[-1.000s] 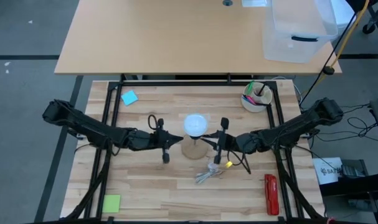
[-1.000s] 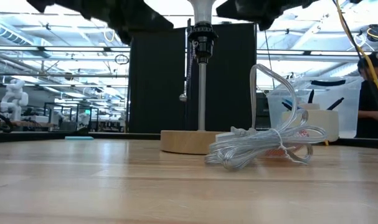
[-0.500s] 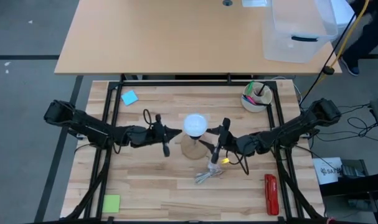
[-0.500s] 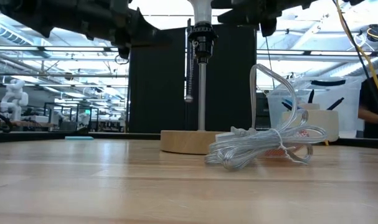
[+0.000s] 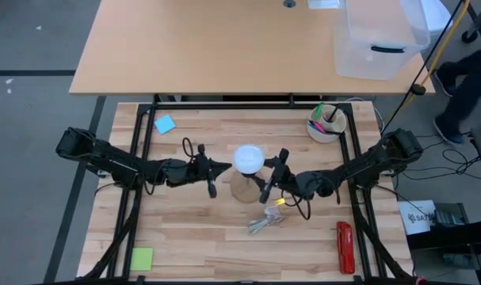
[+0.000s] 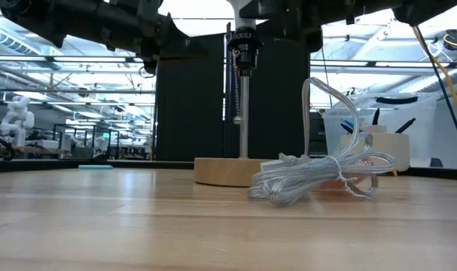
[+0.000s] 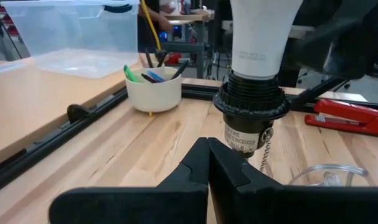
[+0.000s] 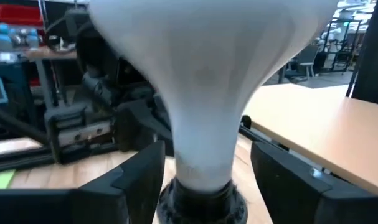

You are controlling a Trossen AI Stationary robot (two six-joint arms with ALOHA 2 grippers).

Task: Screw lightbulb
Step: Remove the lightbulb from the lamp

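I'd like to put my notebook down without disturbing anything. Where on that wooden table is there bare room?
Free: the near edge between the green sticky note and the red stapler, and the far strip between the blue sticky note and the pen cup. Crowded: the middle, where both claws, left and right, flank the lightbulb, with a coiled cord nearby.

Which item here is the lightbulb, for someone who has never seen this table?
Start at the slatted wooden table, find the round wooden lamp base near its middle, and follow the thin metal post up to the black socket. The lightbulb sits in that socket: the only smooth white globe, unlike the white pen cup.
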